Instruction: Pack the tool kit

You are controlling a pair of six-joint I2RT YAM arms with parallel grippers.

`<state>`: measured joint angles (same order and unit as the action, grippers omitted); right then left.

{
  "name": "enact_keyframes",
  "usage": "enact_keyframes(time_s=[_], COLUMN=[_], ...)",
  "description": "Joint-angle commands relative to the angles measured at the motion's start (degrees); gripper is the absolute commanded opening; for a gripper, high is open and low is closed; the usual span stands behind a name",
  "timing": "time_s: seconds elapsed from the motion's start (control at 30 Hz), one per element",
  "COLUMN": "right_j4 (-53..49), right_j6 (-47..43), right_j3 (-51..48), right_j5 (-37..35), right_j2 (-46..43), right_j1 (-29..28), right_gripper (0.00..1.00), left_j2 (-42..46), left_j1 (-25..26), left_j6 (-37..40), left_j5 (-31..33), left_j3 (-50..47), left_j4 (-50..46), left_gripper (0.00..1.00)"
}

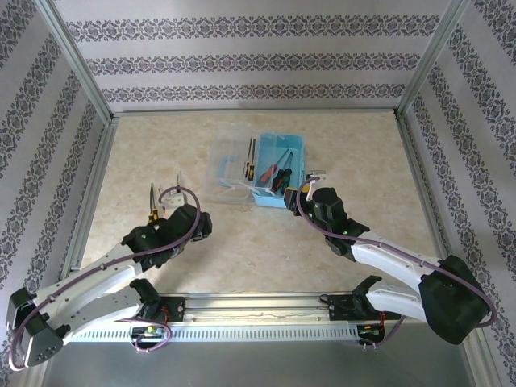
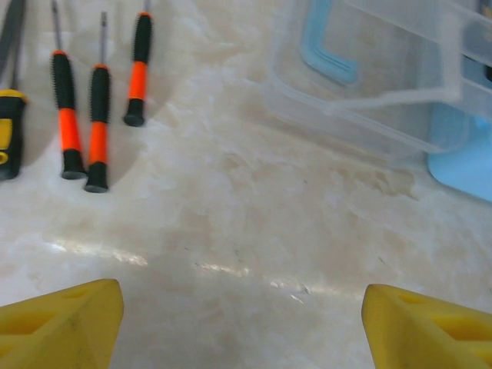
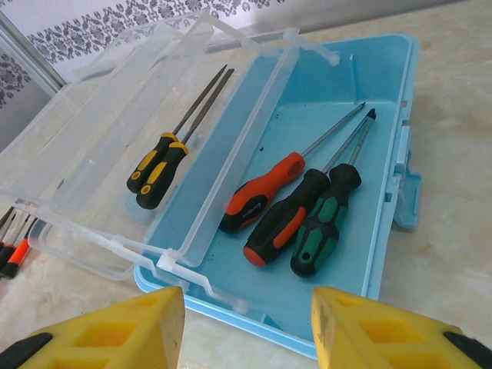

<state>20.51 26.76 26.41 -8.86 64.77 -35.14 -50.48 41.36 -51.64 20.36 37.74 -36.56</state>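
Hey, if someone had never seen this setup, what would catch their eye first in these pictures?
The open blue toolbox mid-table stands out, with three big screwdrivers lying side by side inside and two yellow-handled tools in the clear tray beside them. Left of it, three small orange-and-black screwdrivers lie loose on the table, ahead of the open left pincer.

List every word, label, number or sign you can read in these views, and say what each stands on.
No text can be read.
Three large screwdrivers in the blue box: any marks on their handles are too small and blurred to read.
Three small screwdrivers on the table: no lettering shows.
Wall stripes: ornament, not writing.
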Motion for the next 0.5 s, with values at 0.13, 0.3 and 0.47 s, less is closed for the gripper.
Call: enact_keyframes(time_s=[0.13, 0.3, 0.47], right_j4=[2.68, 2.34, 2.60], right_j6=[0.56, 0.90, 1.47], right_j3=[-0.04, 0.27, 0.27], right_j5=[-1.86, -1.43, -1.35], right_j2=[0.93, 0.88, 1.56], right_j1=[-0.57, -0.55, -0.44], right_gripper=[0.48, 0.48, 0.48], left_j2=[-7.59, -17.58, -26.61], left_j1=[-11.97, -18.89, -24.63], left_j6=[7.91, 13.43, 16.51], left_j5=[-8.91, -12.45, -13.96], left_j3=[6.17, 12.74, 16.46], left_j4=[2.53, 3.41, 3.60], left_gripper=[0.80, 0.79, 0.73])
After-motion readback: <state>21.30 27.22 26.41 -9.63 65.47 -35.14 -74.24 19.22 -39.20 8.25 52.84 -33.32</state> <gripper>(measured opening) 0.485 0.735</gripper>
